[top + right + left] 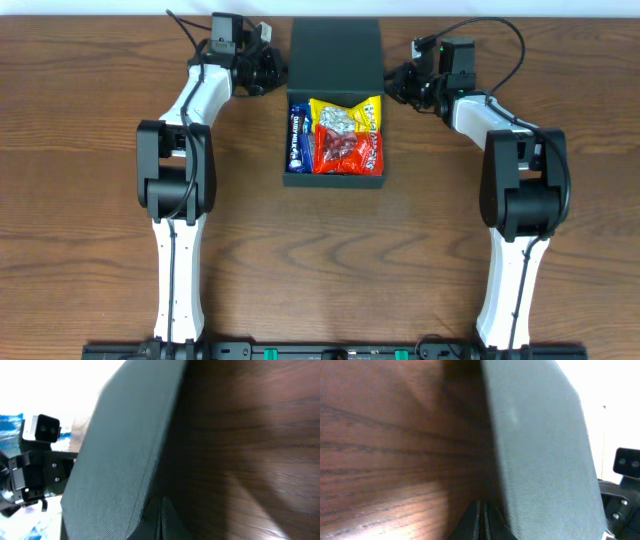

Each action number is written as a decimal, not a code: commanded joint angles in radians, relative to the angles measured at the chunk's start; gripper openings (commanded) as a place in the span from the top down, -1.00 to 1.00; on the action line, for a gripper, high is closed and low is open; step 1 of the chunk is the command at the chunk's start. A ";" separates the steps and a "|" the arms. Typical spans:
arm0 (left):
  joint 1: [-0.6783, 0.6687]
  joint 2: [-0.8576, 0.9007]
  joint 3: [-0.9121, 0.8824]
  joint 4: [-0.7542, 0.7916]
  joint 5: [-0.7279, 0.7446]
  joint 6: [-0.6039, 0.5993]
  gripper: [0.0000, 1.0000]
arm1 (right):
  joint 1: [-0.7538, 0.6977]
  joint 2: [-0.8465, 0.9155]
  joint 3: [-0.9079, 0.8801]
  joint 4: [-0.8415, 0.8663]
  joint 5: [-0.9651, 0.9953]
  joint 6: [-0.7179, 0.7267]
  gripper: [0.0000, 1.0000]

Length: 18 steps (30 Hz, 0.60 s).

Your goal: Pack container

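Left tool (272,72) and right tool (393,82), each pressed together, flank the laid-back lid (335,45) of the container (335,181), mid table (100,250).
Overhead: snack packets (345,135) may foul closing. Left wrist: tip beside the lid edge could slip off. Right wrist: same risk; uneven lifting would skew the lid.

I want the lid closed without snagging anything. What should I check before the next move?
1. All packets inside the container walls: ok (blue packet, yellow packet, red packet).
2. Open lid flap folded back behind it: ok.
3. One flap edge reached by left gripper: ok.
4. Opposite edge reached by right gripper: ok.
5. Either gripper's hold on the flap: cannot tell.
6. Packets below rim height: cannot tell.
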<state>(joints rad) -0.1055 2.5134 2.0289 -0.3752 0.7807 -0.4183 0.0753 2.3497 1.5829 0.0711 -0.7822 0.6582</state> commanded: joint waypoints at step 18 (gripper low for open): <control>0.054 -0.213 0.136 -0.324 0.039 0.399 0.88 | 0.005 -0.204 0.031 -0.007 -0.217 -0.222 0.98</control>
<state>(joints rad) -0.0460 2.3859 2.1319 -0.6960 0.7868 -0.0948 0.0734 2.2547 1.5841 0.0727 -0.9237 0.5163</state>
